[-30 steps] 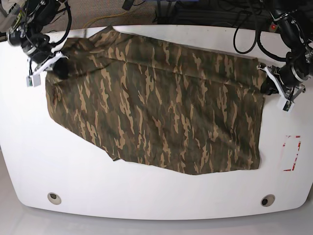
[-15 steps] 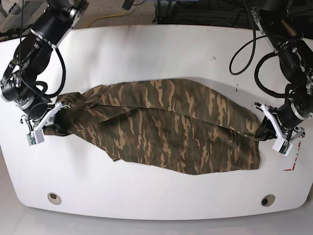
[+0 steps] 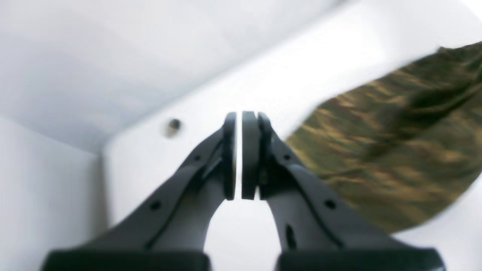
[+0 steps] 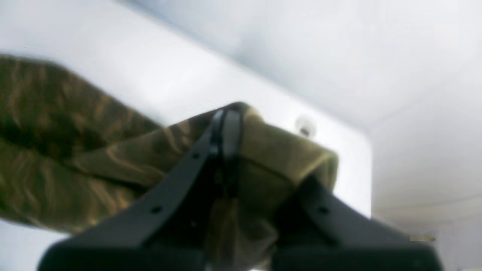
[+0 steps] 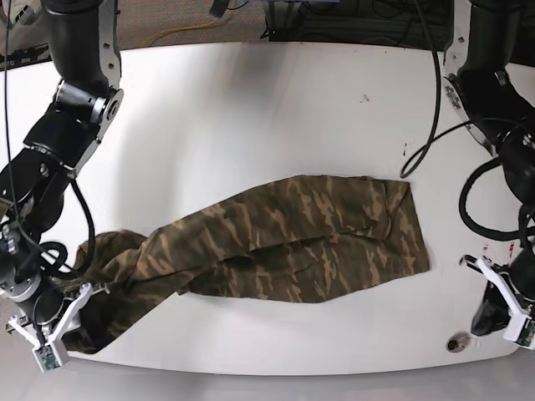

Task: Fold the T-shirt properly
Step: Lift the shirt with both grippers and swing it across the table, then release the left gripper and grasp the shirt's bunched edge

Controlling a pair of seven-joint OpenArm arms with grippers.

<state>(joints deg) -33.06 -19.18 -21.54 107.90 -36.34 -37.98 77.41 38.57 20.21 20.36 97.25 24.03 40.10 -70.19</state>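
Writing: I can read none; the red marks on the table (image 5: 251, 109) near my left claw are too small to make out.
T-shirt (image 5: 284, 242): camouflage of olive, brown and tan, bunched into a long crumpled band across the table's near half.
My right claw (image 4: 226, 120): pinching the T-shirt's end at the table's near corner.
My left claw (image 3: 238, 154): pressed together, holding nothing, just beside the T-shirt's other end.
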